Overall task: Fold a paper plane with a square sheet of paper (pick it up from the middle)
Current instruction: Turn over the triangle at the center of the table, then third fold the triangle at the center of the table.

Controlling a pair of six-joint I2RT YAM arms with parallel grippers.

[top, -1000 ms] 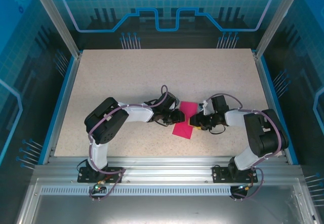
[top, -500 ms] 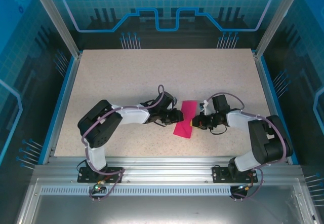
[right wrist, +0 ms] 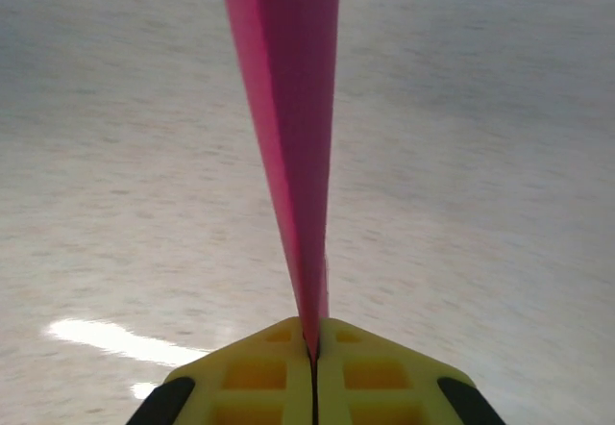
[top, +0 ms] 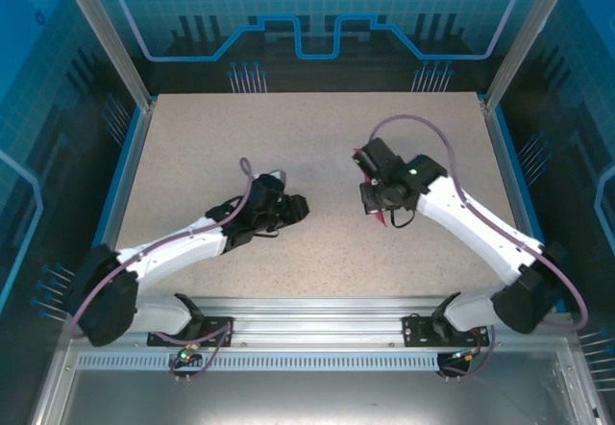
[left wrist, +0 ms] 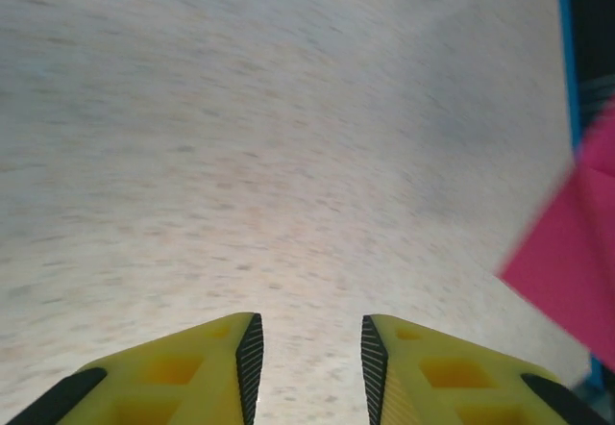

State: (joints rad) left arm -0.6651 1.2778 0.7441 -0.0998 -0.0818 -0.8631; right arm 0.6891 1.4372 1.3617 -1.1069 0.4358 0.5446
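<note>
Moved since a second ago: both arms have drawn apart from the table's middle, and the pink sheet has left the surface with the right arm.
Left gripper (left wrist: pixel 309 348): low over the near-middle of the table (top: pixel 317 137), fingers parted with bare tabletop between them, grasping nothing.
Right gripper (right wrist: pixel 314 343): clenched tight on the square sheet of paper (right wrist: pixel 288 108), which is pinched at one end and raised off the table.
Sheet position: it runs straight out from the right fingers, seen nearly edge-on. From the left wrist view it hangs at the right edge, well apart from the left gripper.
Handling, as I judge it: very light and thin, limp across its width, easily creased or torn, likely to slip from a loose pinch.
Where to hold: near the middle, pads flat on both faces, so neither half droops.
Far table: bare speckled board up to the back edge.
</note>
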